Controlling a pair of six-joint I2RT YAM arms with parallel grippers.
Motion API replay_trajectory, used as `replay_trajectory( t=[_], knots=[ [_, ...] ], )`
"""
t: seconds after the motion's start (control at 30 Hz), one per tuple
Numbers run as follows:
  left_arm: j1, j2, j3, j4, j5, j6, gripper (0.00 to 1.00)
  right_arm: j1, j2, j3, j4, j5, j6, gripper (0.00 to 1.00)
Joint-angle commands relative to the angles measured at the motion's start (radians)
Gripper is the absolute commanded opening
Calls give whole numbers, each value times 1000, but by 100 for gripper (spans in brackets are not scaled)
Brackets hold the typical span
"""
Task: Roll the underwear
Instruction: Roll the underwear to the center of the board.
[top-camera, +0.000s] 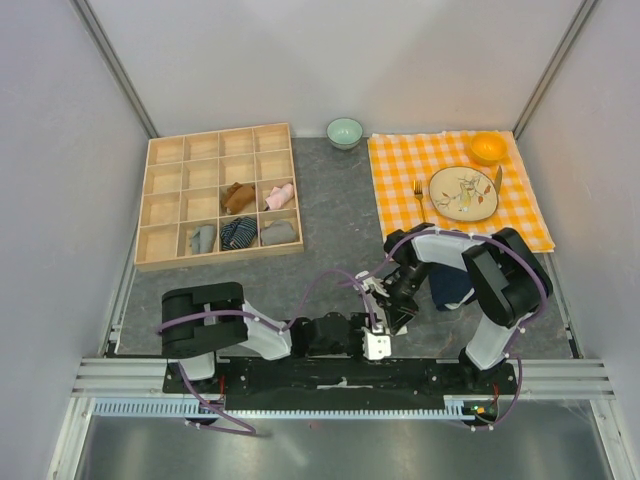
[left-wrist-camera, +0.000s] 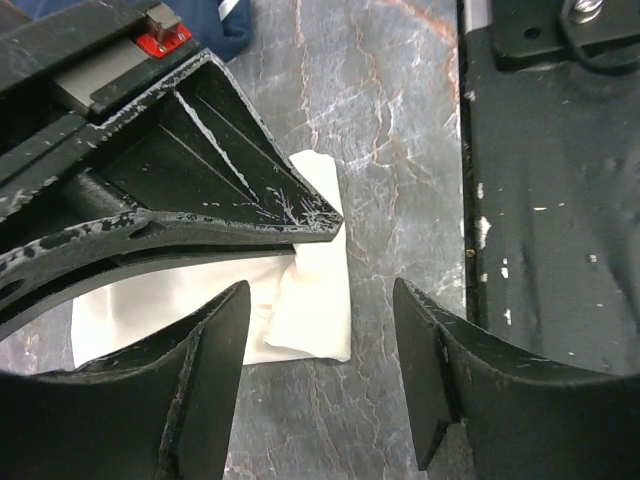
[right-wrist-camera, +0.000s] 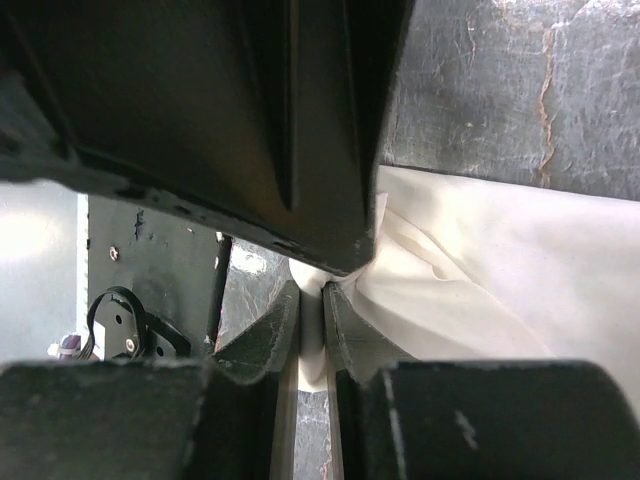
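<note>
Cream-white underwear at near edge of the table looks mostly flat, roll barely begun. Right gripper pinches its edge; left gripper gapes, empty (rust-brown pair sits in tray).

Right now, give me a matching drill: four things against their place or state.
Things:
1 left fingers
2 right fingers
3 plate
4 teal bowl

Place or state:
a on the checked cloth
b pinching the white underwear
c on the bare table
d open, gripping nothing

Pairs: 1-d, 2-b, 3-a, 4-c
</note>
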Motion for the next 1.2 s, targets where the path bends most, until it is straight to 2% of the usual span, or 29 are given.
replay_trajectory(
  t=[0.0, 0.1, 0.3, 0.43, 0.53, 0.57, 0.63, 0.77, 0.93, 1.07, 1.17],
  knots=[
    [-14, 46, 52, -66, -100, 94, 64, -2, 19, 13, -2, -16, -36, 19],
    [-14, 69, 76, -93, -123, 97, 59, -4, 20, 13, -2, -14, -36, 19],
    [-14, 89, 101, -152, -110, 89, 29, -13, 14, 10, -1, -16, -38, 20],
    [-14, 83, 122, -210, -90, 69, 19, -32, -7, 10, 1, -23, -34, 22],
    [-6, 75, 156, -266, -50, 16, 9, -74, -61, 15, 7, -31, -31, 28],
    [-1, 69, 162, -291, -31, -3, 2, -91, -84, 17, 16, -31, -25, 31],
    [17, 55, 172, -305, -4, -58, 2, -142, -171, 7, 77, -24, 22, 39],
    [91, 40, 184, -348, 204, -185, 2, -212, -345, -49, 215, 27, 117, 52],
    [207, 78, 214, -356, 418, -366, 2, -295, -512, -94, 242, 17, 127, 56],
    [310, 154, 257, -360, 634, -547, 2, -298, -558, -114, 125, -19, -66, 56],
    [380, 242, 345, -429, 722, -690, 5, -295, -563, -135, 53, -40, -163, 55]
  ],
)
